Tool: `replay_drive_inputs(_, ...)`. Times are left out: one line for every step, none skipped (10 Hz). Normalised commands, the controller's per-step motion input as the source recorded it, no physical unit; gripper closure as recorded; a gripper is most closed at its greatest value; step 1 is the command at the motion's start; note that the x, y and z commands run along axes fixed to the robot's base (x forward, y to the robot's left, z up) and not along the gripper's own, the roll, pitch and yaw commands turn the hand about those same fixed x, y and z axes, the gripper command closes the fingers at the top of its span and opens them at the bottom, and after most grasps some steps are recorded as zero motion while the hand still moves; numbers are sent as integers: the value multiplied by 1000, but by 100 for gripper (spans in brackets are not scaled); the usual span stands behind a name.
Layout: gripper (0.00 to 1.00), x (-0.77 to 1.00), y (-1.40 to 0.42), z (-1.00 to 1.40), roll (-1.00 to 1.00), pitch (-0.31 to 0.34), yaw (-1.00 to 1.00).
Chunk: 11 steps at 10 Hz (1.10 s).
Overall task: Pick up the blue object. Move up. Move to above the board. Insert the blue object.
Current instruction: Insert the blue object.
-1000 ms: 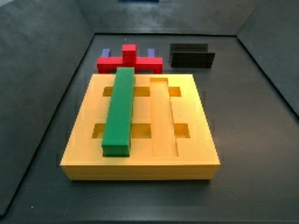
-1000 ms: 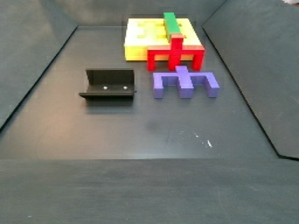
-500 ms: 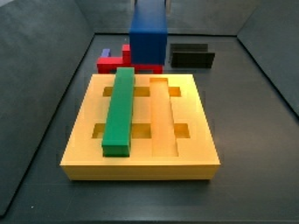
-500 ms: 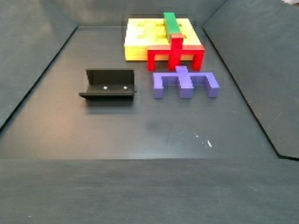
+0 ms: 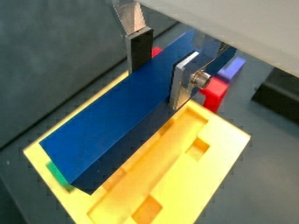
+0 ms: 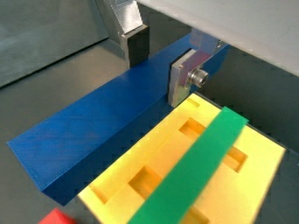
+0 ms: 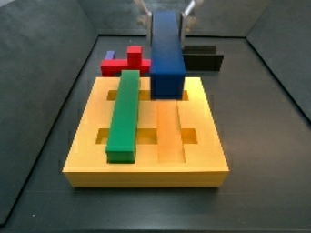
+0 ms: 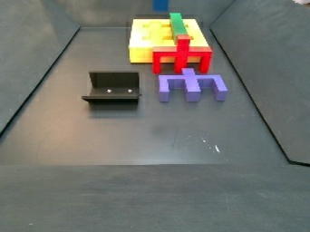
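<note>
I see the gripper pinching the blue object between its 2 silver fingers in both wrist views. In a side view the bar hangs about level over the far end of the yellow-orange board, its top cut off by the frame edge. I cannot tell whether its near end touches the board. The green bar lies in a groove; a red piece partly hides the board.
</note>
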Motion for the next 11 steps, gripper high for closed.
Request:
replay_drive_inputs(100,89,-314,-646,69,-104,0)
replay_drive_inputs(100,69,-186,-566,186,-43,0)
replay_drive_inputs(100,71,-37,-426,254,0,0)
replay_drive_inputs(100,43,0,-417,216,0,0)
replay_drive_inputs(100,51,0,-426,83,0,0)
replay_drive_inputs(100,51,0,-463,-44,-11,0)
replay_drive_inputs(100,100,-31,-389,-173,-16,0)
replay_drive_inputs(100,206,-34,-283,-180,0,0)
replay_drive_inputs(100,134,-57,-220,-60,0,0)
replay_drive_inputs(100,191,-146,-100,0,0,0)
replay_drive_inputs(100,94,-149,-100,19,0,0)
